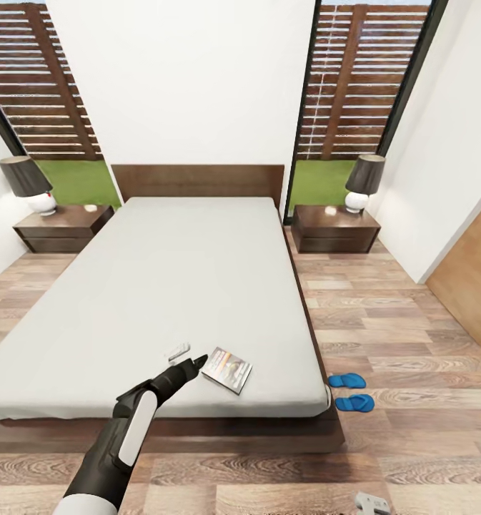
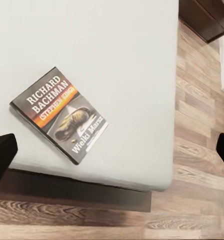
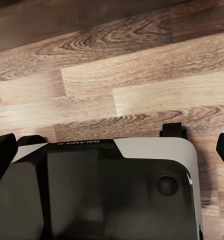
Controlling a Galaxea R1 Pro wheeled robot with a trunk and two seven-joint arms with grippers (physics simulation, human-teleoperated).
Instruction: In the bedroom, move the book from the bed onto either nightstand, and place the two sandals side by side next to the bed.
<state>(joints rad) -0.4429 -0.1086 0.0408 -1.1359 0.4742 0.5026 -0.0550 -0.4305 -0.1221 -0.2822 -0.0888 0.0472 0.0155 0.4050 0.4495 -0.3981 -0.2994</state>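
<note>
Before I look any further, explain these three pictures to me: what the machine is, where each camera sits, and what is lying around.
This is a simulated wheeled robot with two arms. The head view looks down over a bed in a bedroom. The left arm reaches toward a book lying near the bed's foot corner; its end effector is just beside the book and holds nothing. A small white object lies close by. Two blue sandals sit on the floor beside the bed, and a nightstand with a lamp stands on each side. The left wrist view looks along the open fingers at the book. The right wrist view shows the floor and the robot's own body.
</note>
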